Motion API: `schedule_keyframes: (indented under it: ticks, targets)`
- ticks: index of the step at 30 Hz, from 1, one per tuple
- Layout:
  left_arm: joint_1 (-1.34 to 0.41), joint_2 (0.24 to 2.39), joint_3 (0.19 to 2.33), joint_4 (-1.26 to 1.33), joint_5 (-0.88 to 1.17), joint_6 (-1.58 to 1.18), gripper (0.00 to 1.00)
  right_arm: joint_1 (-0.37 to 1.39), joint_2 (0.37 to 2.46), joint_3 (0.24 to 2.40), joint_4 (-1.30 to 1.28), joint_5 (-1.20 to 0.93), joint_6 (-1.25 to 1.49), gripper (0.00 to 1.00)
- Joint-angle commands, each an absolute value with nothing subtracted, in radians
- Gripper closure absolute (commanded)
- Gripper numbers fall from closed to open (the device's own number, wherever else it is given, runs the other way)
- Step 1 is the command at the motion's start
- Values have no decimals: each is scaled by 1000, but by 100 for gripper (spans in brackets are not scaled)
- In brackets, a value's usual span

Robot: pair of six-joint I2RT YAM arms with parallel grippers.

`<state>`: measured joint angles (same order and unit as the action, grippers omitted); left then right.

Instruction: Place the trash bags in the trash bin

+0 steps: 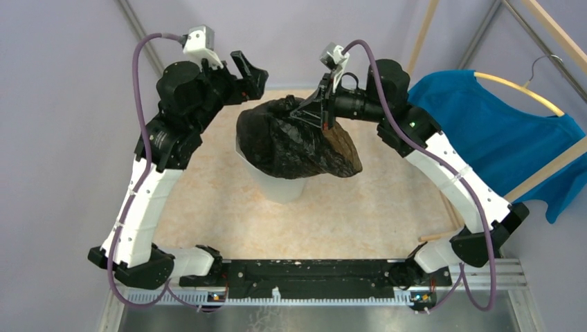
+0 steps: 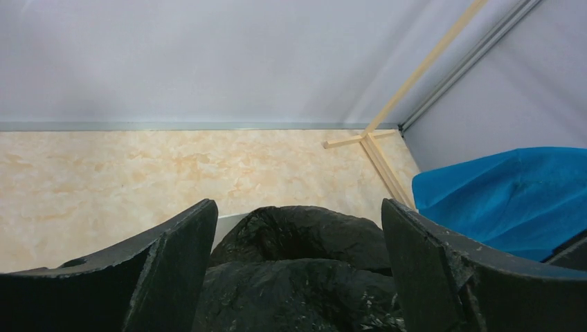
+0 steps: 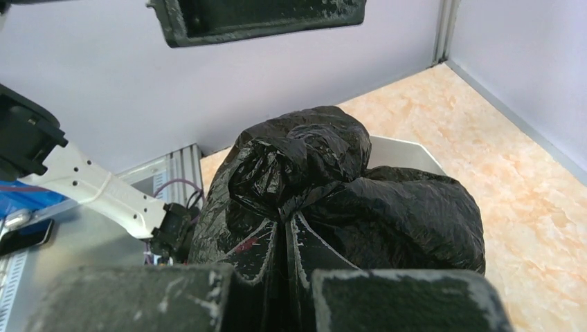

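The glossy black trash bag [image 1: 294, 142] bulges over the mouth of the translucent white trash bin [image 1: 280, 185], its right end hanging past the rim. My right gripper [image 1: 315, 112] is shut on a pinched fold at the top of the bag; in the right wrist view its fingertips [image 3: 287, 228] clamp the plastic, with the bag [image 3: 387, 207] beyond and the bin rim [image 3: 401, 149] behind. My left gripper [image 1: 250, 69] is open and empty, above and behind the bag's left end. In the left wrist view the bag [image 2: 297, 277] lies between its spread fingers [image 2: 180, 263].
A blue T-shirt [image 1: 512, 138] hangs on a wooden hanger at the right, near the right arm; it also shows in the left wrist view [image 2: 512, 194]. A wooden stand [image 2: 374, 145] leans in the back corner. Grey walls enclose the marbled table [image 1: 208, 200].
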<state>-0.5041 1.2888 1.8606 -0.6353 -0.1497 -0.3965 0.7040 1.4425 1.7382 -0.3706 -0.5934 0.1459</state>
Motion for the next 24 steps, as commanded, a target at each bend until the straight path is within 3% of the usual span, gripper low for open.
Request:
schedule_keyframes:
  ticks: [1,11,16,20,24]
  targets:
    - [-466,1276,1806,-534,-50,-434,8,698,1395,1734,-293,-572,175,100]
    - [-432,1218,1484,-462,197,-428,43,698,1464,1805,-172,-568,300,100]
    - [-432,1122,1325,-441,250,-420,45,699,1528,1822,-100,-479,442,100]
    - [-431,1112,1342,-508,117,-408,42,743,1544,1774,-8,-390,503,100]
    - [-429,1121,1445,-576,17,-353,38,806,1587,1841,-111,-196,462,100]
